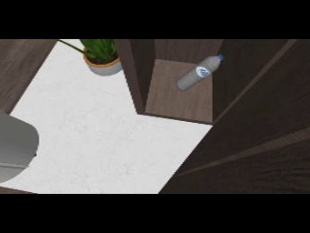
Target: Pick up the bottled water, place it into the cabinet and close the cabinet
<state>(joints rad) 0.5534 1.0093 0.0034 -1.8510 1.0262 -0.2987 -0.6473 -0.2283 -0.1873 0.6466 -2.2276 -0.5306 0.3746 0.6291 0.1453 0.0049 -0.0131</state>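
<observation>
1. The placing step looks done, as far as this view shows; the bottled water (199,73) lies on its side on the cabinet (177,98) shelf, blue cap toward the back right corner, base toward the front; nothing holds it.
2. What is left, by my reading, is the closing; the cabinet door (264,118) stands swung out at the right, a broad dark panel running from the upper right down toward the lower middle, so the compartment is open to the front.
3. Neither hand shows anywhere; whether the fingers are spread, pressed together or pinching anything cannot be told; only a grey rounded part of the robot (6,145) comes in at the left edge, over the counter.
4. The cabinet's open compartment holds the bottle alone; it rests near the right wall and toward the back, with bare wooden shelf in front of it and to its left.
5. The other container is a pale pot (105,67) at the back of the white counter (110,136), just left of the cabinet's side wall; it holds a green plant (100,48) with long leaves, one reaching out to the left.
6. The closing sweep should meet no obstacle from the bottle, I judge, since it lies well inside the shelf's front edge; being on its side, it could roll if the cabinet is jolted.
</observation>
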